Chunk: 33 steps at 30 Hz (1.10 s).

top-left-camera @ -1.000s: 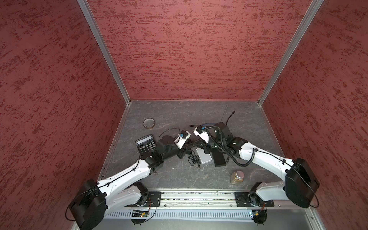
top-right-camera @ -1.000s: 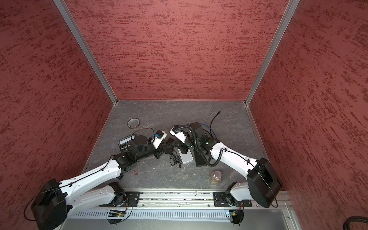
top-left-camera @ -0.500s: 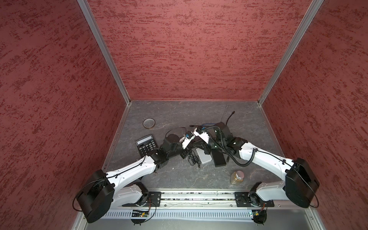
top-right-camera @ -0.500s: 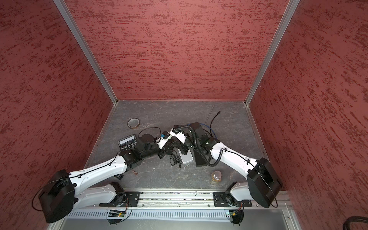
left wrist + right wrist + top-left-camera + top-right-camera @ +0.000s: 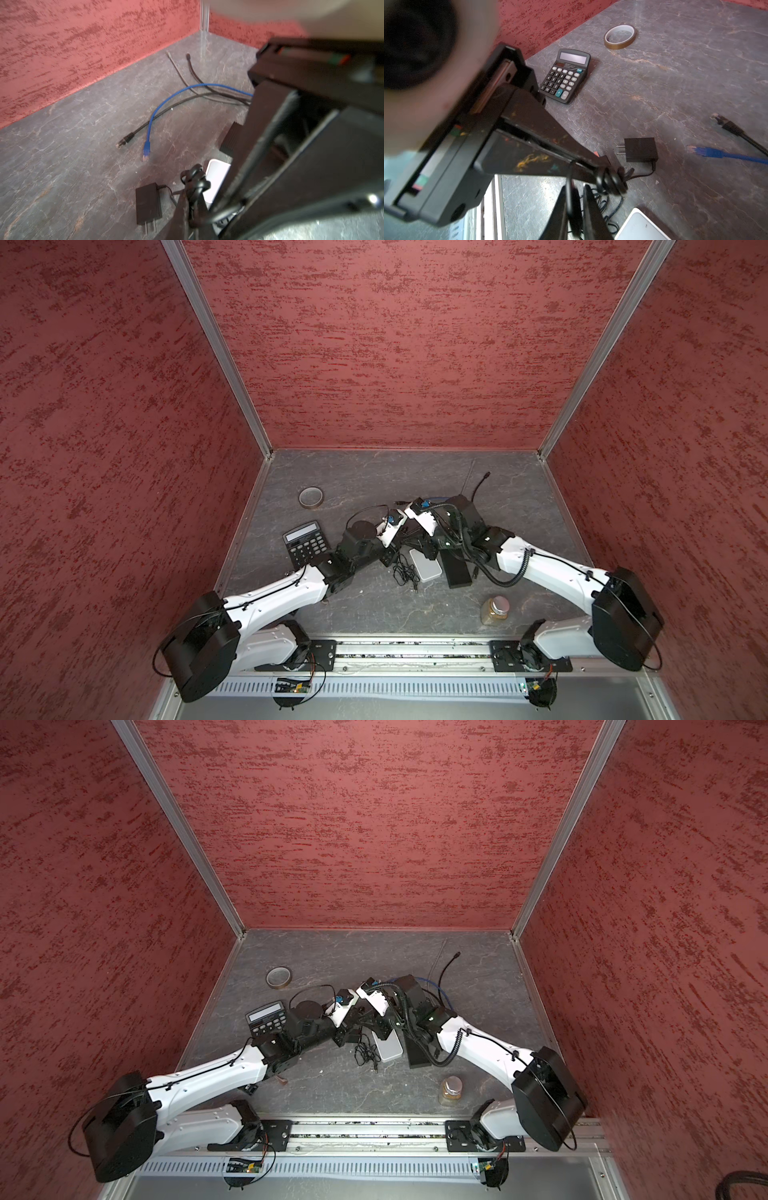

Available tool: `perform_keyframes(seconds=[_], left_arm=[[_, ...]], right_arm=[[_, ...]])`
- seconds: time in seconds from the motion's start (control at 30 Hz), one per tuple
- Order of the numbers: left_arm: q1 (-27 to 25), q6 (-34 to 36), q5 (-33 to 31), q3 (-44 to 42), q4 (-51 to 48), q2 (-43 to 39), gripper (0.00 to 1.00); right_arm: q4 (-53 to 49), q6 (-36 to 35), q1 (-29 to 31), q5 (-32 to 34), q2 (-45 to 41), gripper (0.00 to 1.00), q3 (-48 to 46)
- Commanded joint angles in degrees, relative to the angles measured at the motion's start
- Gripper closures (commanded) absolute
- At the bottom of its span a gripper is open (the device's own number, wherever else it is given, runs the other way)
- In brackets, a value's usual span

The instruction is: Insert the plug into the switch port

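Overhead, I see both arms meeting at mid-table. From left to right in a top view lie a tape roll [image 5: 311, 497], a calculator [image 5: 305, 543], a tangle of thin black cord [image 5: 405, 572], a white box [image 5: 424, 570] and a long black box [image 5: 457, 576]. A jar [image 5: 496, 610] sits near the front edge, and neither wrist view shows it. From above, the fingertips are hidden under the wrists.

My left wrist view shows the left claw [image 5: 191, 201] closed tight on a bunched loop of the cord. The power adapter [image 5: 148, 205] lies flat just beside it, prongs toward the camera. Beyond it a blue cable [image 5: 166, 101] and a black cable [image 5: 127, 139] each end in a loose plug on the table, apart from both claws.

My right wrist view shows the right claw [image 5: 576, 193]. Its fingers stand a little apart with cord running between them, and I cannot tell whether they pinch it.
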Motion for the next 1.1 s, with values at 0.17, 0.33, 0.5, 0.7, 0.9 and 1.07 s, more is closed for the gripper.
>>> perform_keyframes(seconds=[0.17,0.33,0.5,0.7,0.9,1.07], left_arm=[[-0.3,-5.6,-4.7,0.5,3.0,0.2,1.00],[-0.3,-6.9,-6.5,1.2,1.3,0.9,1.00],[-0.2,-10.2,-11.2,2.9,-1.7,2.1,1.00],[-0.2,-12.8,-11.7,3.4,-2.0,2.5,1.00],[-0.3,-12.9,-11.3,3.4,-2.0,2.2,1.00],[-0.3,-12.9,-11.0,3.1,-2.2,2.0,1.00]], right_arm=[[8.2,10.2,0.1,6.2,-1.8,0.76,-4.3],[12.5,13.1,0.1,7.1,-2.6,0.68,-6.1],[14.8,16.0,0.1,5.3,-4.2,0.54,-6.9],[15.9,18.7,0.1,7.8,-5.1,0.51,-7.5],[15.2,19.7,0.1,8.6,-2.4,0.54,-5.9],[17.2,21.3,0.1,8.3,-0.1,0.60,-5.0]])
